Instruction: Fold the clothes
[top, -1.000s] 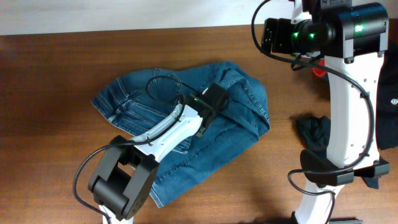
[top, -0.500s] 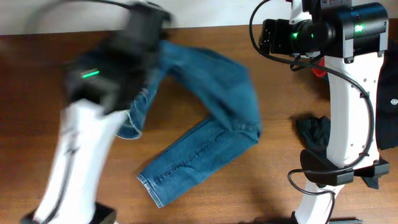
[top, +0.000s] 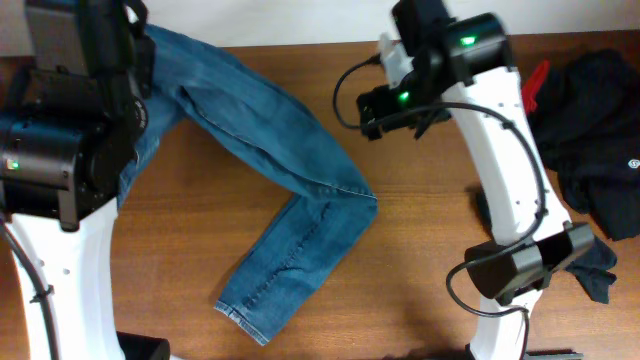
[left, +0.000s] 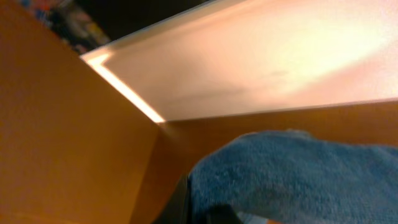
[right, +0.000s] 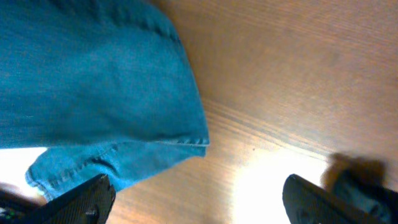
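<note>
The clothes are blue denim jeans (top: 290, 150). They run from the far left corner to a bend (top: 345, 195) mid-table, then down to a hem (top: 240, 312) near the front. My left arm (top: 60, 150) stands over the far left end. In the left wrist view my left gripper (left: 205, 214) is shut on the denim (left: 298, 174), lifted above the wood. My right gripper (top: 378, 112) hangs open above the table right of the jeans. In the right wrist view my right gripper (right: 202, 199) has bare wood between its fingers, and the jeans (right: 93, 81) lie to its left.
A pile of dark clothing (top: 595, 130) lies at the far right with a red item (top: 535, 80) beside it. More dark cloth (top: 598, 275) sits by the right arm's base. Bare brown table (top: 420, 270) surrounds the jeans.
My left arm has swung from the middle of the bunched jeans to the far left, pulling them out long. My right arm has moved left, toward the table's centre.
</note>
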